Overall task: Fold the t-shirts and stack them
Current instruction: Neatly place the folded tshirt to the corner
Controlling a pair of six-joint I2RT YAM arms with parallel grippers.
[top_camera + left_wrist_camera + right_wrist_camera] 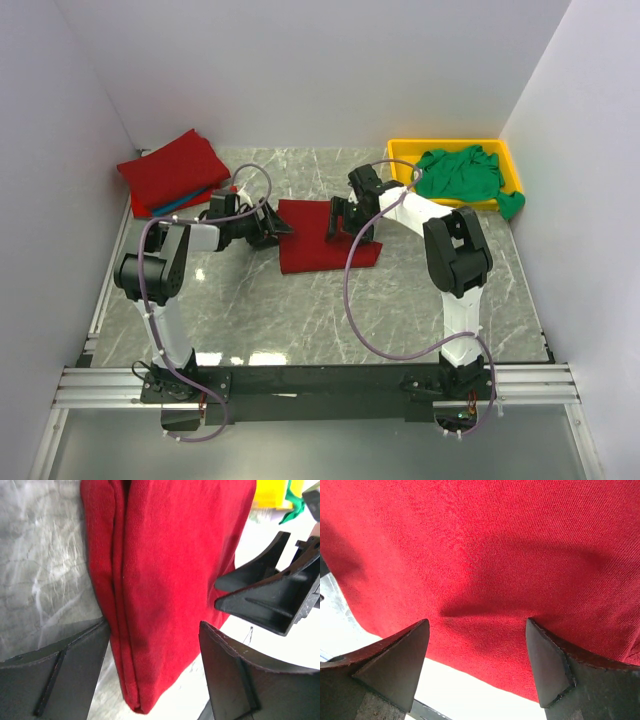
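A folded dark red t-shirt [318,238] lies flat in the middle of the table. It takes up the middle of the left wrist view [160,570] and fills the right wrist view [485,555]. My left gripper [272,226] is open at the shirt's left edge, its jaws straddling the folded corner. My right gripper [338,222] is open over the shirt's right part, its fingers [547,662] resting on the cloth. A stack of folded dark red shirts [173,170] with a blue one [180,203] showing under it lies at the back left. A crumpled green t-shirt [464,175] lies in the tray.
A shallow yellow tray [505,160] stands at the back right against the wall. White walls close in the table on three sides. A metal rail [300,385] runs along the near edge by the arm bases.
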